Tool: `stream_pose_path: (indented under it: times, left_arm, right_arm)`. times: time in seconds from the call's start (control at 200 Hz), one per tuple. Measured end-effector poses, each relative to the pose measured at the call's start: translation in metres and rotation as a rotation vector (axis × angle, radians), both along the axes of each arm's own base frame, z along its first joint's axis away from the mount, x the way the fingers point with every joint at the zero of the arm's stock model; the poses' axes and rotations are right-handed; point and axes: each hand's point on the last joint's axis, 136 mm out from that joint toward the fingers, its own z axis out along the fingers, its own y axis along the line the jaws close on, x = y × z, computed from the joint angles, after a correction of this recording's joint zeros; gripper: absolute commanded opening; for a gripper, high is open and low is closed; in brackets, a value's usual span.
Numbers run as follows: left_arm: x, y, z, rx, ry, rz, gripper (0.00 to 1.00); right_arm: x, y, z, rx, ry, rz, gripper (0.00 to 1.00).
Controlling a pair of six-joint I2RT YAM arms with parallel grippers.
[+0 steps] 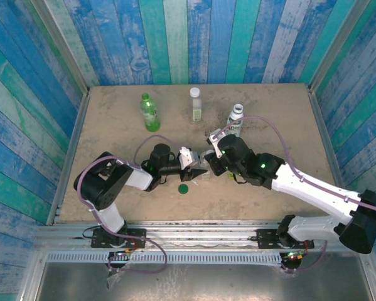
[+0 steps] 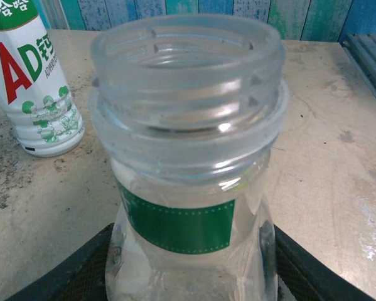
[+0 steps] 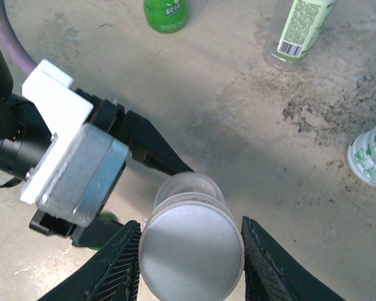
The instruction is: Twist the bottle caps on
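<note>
- The right gripper (image 3: pixel 190 235) is clamped on a white cap (image 3: pixel 191 251). Its two ribbed fingers press the cap's rim from either side, top face up, which leaves the threaded underside free to go down onto a neck.
- The left gripper (image 2: pixel 191 279) is closed around the lower body of a clear bottle (image 2: pixel 188 125). It holds the bottle upright, probably so that it cannot spin or tip while the cap is turned.
- The bottle's mouth is open and its threads are bare. From the right wrist the cap hangs close by the neck, not yet seated on it, so the step in hand looks like lining the cap up over the mouth.
- The two grippers meet at the middle of the table (image 1: pixel 112 194), the held bottle between them.
- A dark green cap (image 1: pixel 183 188) lies loose on the table just in front of them, likely meant for another bottle.
- Along the far side stand a green bottle (image 1: pixel 149 111), a second clear bottle (image 1: pixel 195 105) with a white top, and a white bottle (image 1: pixel 235 120), well apart from the work.
- Writing: the white bottle shows a large "AD", the A red and the D green, beside Chinese characters too cropped to read and small green cartoon figures.
- The held bottle's green band carries no lettering on the side seen.
- The second clear bottle's yellow-green label has a barcode, with print too small to read.
</note>
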Motion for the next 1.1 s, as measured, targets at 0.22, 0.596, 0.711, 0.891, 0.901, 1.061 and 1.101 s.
stream_pose_path:
  times: [0.22, 0.596, 0.711, 0.891, 0.901, 1.061, 1.101]
  left_arm:
    - [-0.002, -0.002, 0.0, 0.002, -0.004, -0.007, 0.58]
    - [-0.001, -0.002, 0.0, 0.003, -0.004, -0.007, 0.58]
    - [-0.001, -0.002, 0.0, 0.004, -0.004, -0.007, 0.58]
    - [-0.002, -0.002, 0.0, 0.005, -0.008, -0.011, 0.57]
    - [-0.002, -0.002, 0.0, 0.005, -0.008, -0.011, 0.58]
    - [-0.002, -0.002, 0.0, 0.005, -0.008, -0.012, 0.58]
    - [-0.002, -0.002, 0.0, 0.006, -0.007, -0.012, 0.58]
  right_arm:
    - [0.011, -0.002, -0.017, -0.025, 0.056, 0.01, 0.42]
    - [0.016, 0.011, -0.029, -0.029, 0.13, 0.064, 0.42]
    - [0.014, 0.014, -0.032, -0.042, 0.149, 0.086, 0.42]
    - [0.011, 0.013, -0.033, -0.053, 0.165, 0.105, 0.43]
    - [0.011, 0.013, -0.033, -0.054, 0.165, 0.106, 0.42]
    - [0.011, 0.014, -0.033, -0.074, 0.182, 0.108, 0.42]
    - [0.012, 0.014, -0.033, -0.082, 0.188, 0.107, 0.42]
